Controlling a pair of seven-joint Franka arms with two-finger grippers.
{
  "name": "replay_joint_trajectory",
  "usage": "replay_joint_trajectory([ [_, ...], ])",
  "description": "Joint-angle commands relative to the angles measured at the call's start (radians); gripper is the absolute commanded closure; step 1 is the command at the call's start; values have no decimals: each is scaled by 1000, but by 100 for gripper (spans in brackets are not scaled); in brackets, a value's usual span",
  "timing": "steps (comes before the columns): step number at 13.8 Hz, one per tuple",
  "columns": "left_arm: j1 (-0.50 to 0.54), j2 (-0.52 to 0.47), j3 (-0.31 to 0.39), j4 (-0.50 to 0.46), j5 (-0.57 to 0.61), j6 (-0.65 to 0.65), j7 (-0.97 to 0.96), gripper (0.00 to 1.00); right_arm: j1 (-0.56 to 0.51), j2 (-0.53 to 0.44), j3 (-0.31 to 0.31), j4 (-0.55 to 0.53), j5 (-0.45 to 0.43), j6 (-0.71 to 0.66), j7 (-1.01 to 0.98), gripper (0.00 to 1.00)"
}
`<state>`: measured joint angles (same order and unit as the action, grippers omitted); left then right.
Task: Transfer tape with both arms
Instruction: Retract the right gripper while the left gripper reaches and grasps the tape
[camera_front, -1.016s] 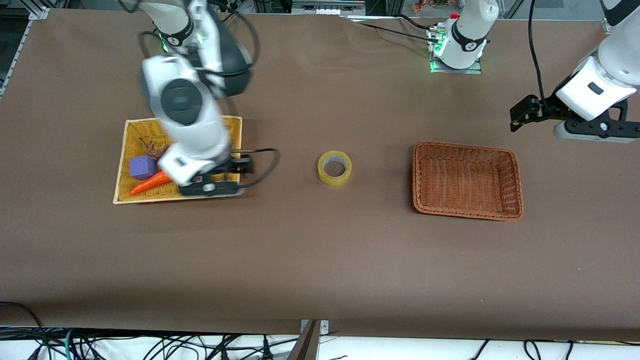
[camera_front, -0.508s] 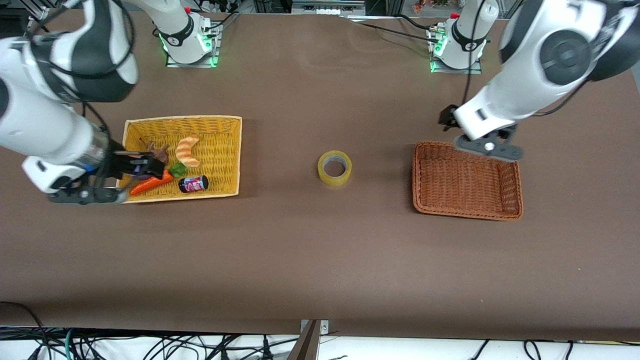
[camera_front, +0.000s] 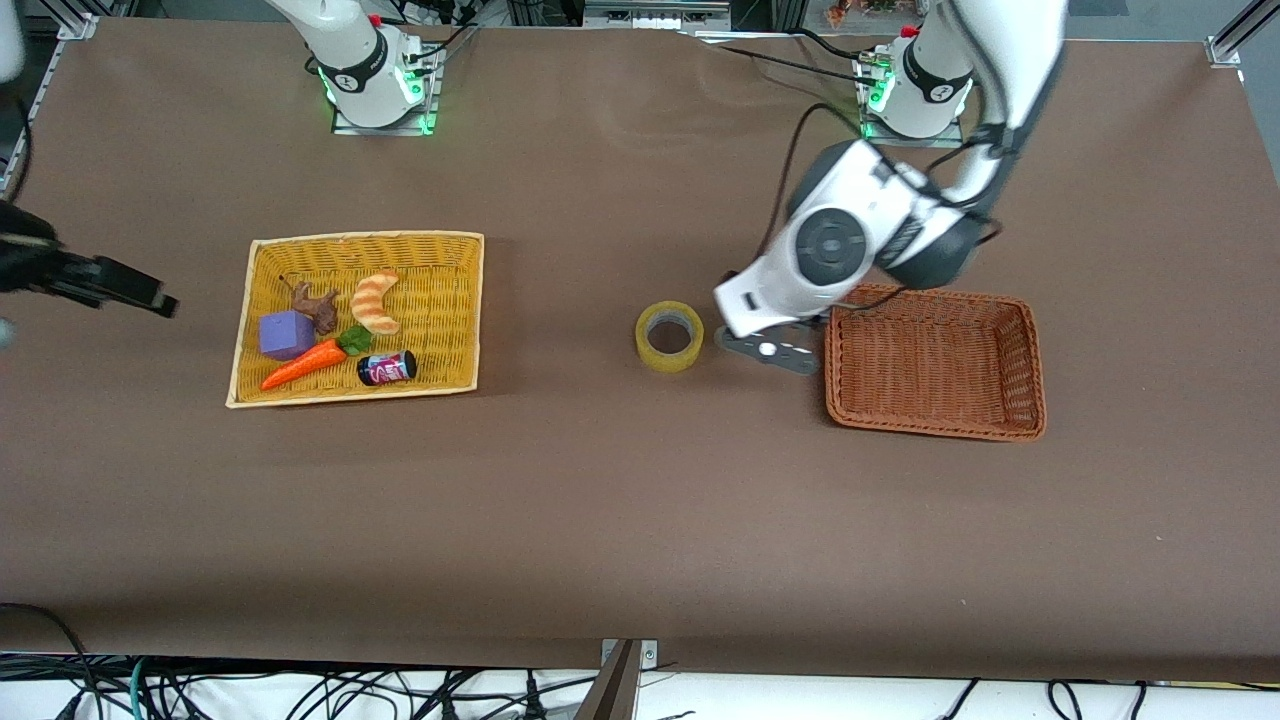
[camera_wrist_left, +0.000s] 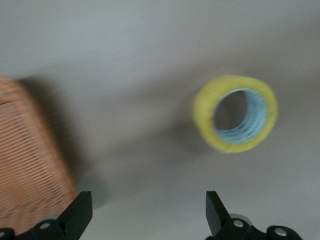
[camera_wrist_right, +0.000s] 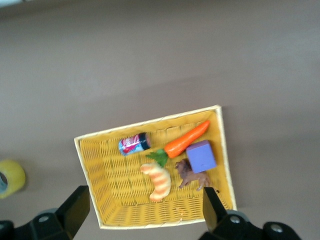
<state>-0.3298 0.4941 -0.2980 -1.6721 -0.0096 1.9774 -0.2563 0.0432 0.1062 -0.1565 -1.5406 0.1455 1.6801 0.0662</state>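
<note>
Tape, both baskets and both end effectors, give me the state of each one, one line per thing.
tape: flat on the table, unheld.
brown basket: upright, empty.
yellow basket: upright, holding toys.
left end effector: open, over the table between tape and brown basket.
right end effector: open, at the right arm's end of the table.

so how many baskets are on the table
2. The yellow basket with the toys sits toward the right arm's end; the brown basket sits toward the left arm's end, beside the tape. None seem hidden.
</note>
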Motion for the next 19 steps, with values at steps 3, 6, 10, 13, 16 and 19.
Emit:
replay_joint_trajectory([
  [3,-60,128,5,17,3,124,-4,0,-94,-195,109,-193,-67,56,3,0],
  [6,-60,201,5,20,3,283,9,1,-94,-211,138,-196,-81,9,-5,0],
  [10,-60,233,5,20,43,310,50,51,-94,-169,169,-164,-159,0,-12,0],
  [13,-57,238,5,20,66,308,66,100,-94,-126,163,-101,-158,-42,-13,0],
  [16,-35,193,8,25,68,291,65,100,-94,-116,163,-99,-162,-40,-13,0],
  [19,23,75,14,50,71,125,69,100,-94,-109,163,-99,-164,-40,-13,0],
])
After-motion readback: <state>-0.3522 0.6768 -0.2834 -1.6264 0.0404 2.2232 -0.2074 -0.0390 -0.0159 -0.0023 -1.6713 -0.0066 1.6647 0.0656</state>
